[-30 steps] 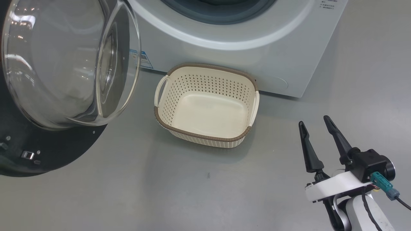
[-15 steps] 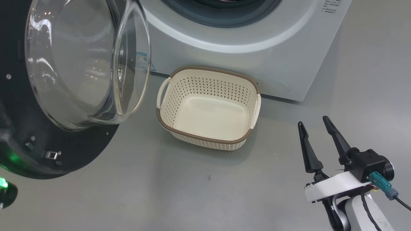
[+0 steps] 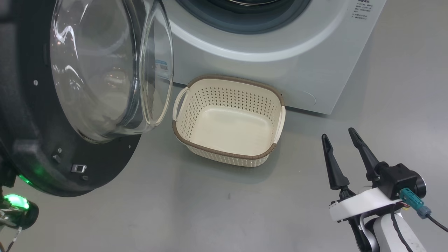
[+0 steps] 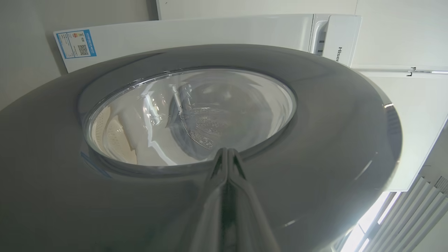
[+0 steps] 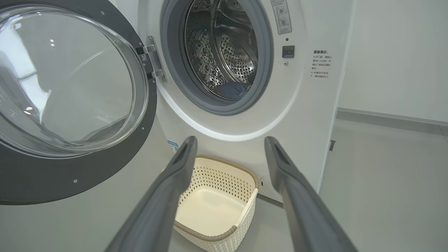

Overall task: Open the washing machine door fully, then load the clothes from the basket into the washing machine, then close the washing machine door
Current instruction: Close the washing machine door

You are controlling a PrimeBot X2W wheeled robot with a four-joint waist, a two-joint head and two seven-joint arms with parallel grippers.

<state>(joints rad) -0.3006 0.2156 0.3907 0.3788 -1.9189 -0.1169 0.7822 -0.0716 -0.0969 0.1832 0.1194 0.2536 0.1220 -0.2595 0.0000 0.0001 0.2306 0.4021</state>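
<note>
The washing machine [image 3: 280, 73] is white, with a grey gasket [image 5: 224, 106] around a shiny steel drum [image 5: 238, 56] that has a pattern of small round holes. Its label [image 4: 76, 43] is blue and white. The washing machine door [image 3: 105, 164] has a glossy black rim, and its glass bowl [image 3: 94, 70] is clear, with pale reflections. In the drum, the clothes [image 5: 231, 91] show as blue with a small orange spot. The basket [image 3: 227, 160] is cream, its walls carry rows of small holes, and its rim is brown with a woven look. The floor [image 3: 210, 210] is plain grey. The right hand [image 3: 337, 133] is black, on a white bracket [image 3: 357, 204] with a teal connector [image 3: 413, 199]. A green light [image 3: 15, 202] glows at the lower left of the head view.
</note>
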